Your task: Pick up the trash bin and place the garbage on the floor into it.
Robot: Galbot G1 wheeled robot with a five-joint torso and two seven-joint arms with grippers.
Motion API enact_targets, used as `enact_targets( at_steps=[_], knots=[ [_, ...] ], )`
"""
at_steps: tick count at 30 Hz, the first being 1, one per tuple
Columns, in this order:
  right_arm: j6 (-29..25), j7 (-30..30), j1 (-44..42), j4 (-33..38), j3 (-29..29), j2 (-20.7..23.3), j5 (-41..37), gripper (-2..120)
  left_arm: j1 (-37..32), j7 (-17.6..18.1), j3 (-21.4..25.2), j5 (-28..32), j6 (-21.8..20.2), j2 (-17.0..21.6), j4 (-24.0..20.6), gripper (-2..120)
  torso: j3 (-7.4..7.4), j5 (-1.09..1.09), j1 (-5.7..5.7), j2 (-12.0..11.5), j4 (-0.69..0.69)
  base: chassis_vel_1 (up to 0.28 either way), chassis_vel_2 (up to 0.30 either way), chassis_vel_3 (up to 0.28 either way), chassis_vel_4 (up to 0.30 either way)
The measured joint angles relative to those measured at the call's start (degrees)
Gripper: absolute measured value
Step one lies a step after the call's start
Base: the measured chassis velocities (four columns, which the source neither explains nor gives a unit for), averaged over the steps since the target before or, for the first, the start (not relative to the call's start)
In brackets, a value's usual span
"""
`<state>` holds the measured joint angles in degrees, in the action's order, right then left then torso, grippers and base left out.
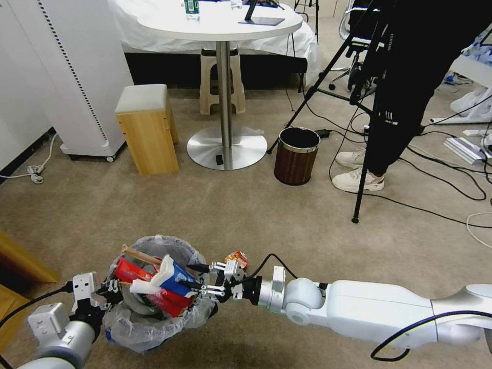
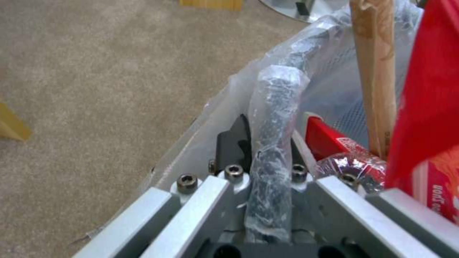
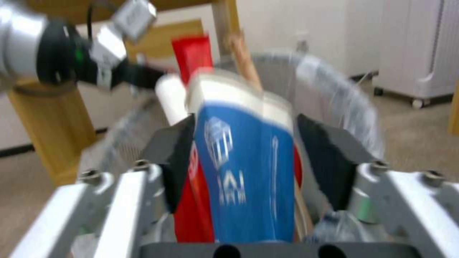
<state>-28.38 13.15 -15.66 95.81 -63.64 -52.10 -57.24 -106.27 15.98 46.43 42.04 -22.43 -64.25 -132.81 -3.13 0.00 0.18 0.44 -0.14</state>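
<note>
Crinkly translucent plastic is lining the trash bin (image 1: 154,292), which is sitting low near the robot over the beige carpeted floor (image 1: 215,205). Whether the bin is resting on the carpet or lifted off it cannot be told.

Left hand (image 1: 105,294) is gripping the bin's near-left rim; in the left wrist view its dark fingers (image 2: 234,143) are closing on either side of the bag-wrapped rim (image 2: 275,118), pinching it.

Right hand (image 1: 207,287) is reaching in over the bin's right rim. In the right wrist view its black pads (image 3: 174,157) are sitting on both sides of a blue-white paper cup (image 3: 244,165), partly open. Blur is making it impossible to tell whether they are actually pressing the cup.

Bin is already holding garbage: a red packet (image 1: 128,270), a wooden stick (image 1: 141,254), the blue-white cup (image 1: 174,277) and more red wrapping (image 1: 171,302).

One small orange-red crushed can (image 1: 237,258) is lying on the floor just beyond the right hand.

Dark wood-grain bin (image 1: 296,155) is standing well apart, near the round table's metal base (image 1: 225,146).
</note>
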Motion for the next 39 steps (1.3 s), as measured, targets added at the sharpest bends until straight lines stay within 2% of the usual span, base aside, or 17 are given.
enact_targets(
  at_steps=[1, 3, 5, 8, 9, 12, 13, 17, 18, 20, 25, 35, 39],
  knots=[
    [0.0, 0.0, 0.0, 0.0, 0.0, 0.0, 0.0, 62, 0.0, 0.0, 0.0, 0.0, 0.0, 0.0, 0.0, 1, 0.0, 0.0, 0.0, 0.0, 0.0, 0.0, 0.0, 0.0, 0.0],
    [0.2, -0.7, -1.6, 1.8, 2.6, 0.6, 0.0, 73, 0.4, 0.0, -0.2, -0.2, 0.0, -0.1, 0.7, 1, 0.0, -0.01, 0.0, 0.0, 0.0, 0.0, 0.0, 0.0, 0.0],
    [0.2, -1.3, -2.6, 2.4, 3.8, 0.9, 0.0, 76, 0.5, 0.0, -0.4, -0.2, 0.0, -0.2, 0.9, 1, 0.0, 0.0, 0.0, 0.0, 0.0, 0.0, 0.0, 0.0, 0.0],
    [1.0, -3.9, -6.2, 4.4, 10.8, 1.9, -0.4, 91, 0.7, -0.3, -0.7, -0.7, 0.2, -0.6, 1.2, 1, 0.0, 0.01, 0.0, 0.0, -0.01, 0.0, 0.0, 0.0, 0.0],
    [1.0, -3.9, -6.2, 4.4, 10.8, 1.9, -0.4, 91, 0.7, -0.3, -0.7, -0.7, 0.2, -0.6, 1.2, 1, 0.0, 0.01, 0.0, 0.0, -0.01, 0.0, 0.0, 0.0, 0.0],
    [4.5, -10.4, -8.4, 5.4, 18.2, 2.9, -2.9, 100, 0.3, -0.7, -0.8, -1.3, 0.6, -1.1, 1.2, 1, 0.0, 0.0, 0.0, 0.0, 0.01, 0.0, 0.0, 0.0, 0.0],
    [4.5, -10.4, -8.4, 5.4, 18.2, 2.9, -2.9, 100, 0.3, -0.7, -0.8, -1.3, 0.6, -1.1, 1.2, 1, 0.0, 0.0, 0.0, 0.0, 0.01, 0.0, 0.0, 0.0, 0.0],
    [10.6, -20.2, -12.5, 3.7, 26.3, 4.6, -6.4, 100, 0.4, -1.1, -0.9, -1.5, 1.0, -1.1, 1.2, 1, 0.0, 0.01, 0.0, 0.0, -0.01, 0.0, 0.0, 0.0, 0.0],
    [10.6, -20.2, -12.5, 3.7, 26.3, 4.6, -6.4, 100, 0.4, -1.1, -0.9, -1.5, 1.0, -1.1, 1.2, 1, 0.0, 0.01, 0.0, 0.0, -0.01, 0.0, 0.0, 0.0, 0.0],
    [13.2, -24.1, -14.4, 2.3, 27.7, 5.4, -7.1, 100, 0.9, -1.3, -1.4, -1.9, 1.1, -1.3, 1.5, 1, 0.0, 0.0, 0.0, 0.0, -0.02, 0.0, 0.0, 0.0, 0.0],
    [16.0, -28.3, -16.4, -1.3, 26.8, 5.5, -3.9, 100, 1.5, -1.6, -2.3, -2.5, 1.3, -1.7, 2.3, 1, 0.0, -0.01, 0.0, 0.0, -0.01, 0.0, 0.0, 0.0, 0.0],
    [15.3, -30.2, -19.9, -6.9, 27.5, 1.5, -8.9, 100, 1.1, -2.5, -2.6, -2.8, 1.9, -2.0, 2.8, 1, 0.0, -0.01, 0.0, 0.0, 0.01, 0.0, 0.0, 0.0, 0.0],
    [12.6, -28.6, -21.7, -11.1, 29.8, -0.8, -11.1, 100, 0.9, -2.6, -2.5, -2.9, 2.0, -2.1, 2.8, 1, 0.0, -0.01, 0.0, 0.0, 0.01, 0.0, 0.0, 0.0, 0.0]
  ],
)
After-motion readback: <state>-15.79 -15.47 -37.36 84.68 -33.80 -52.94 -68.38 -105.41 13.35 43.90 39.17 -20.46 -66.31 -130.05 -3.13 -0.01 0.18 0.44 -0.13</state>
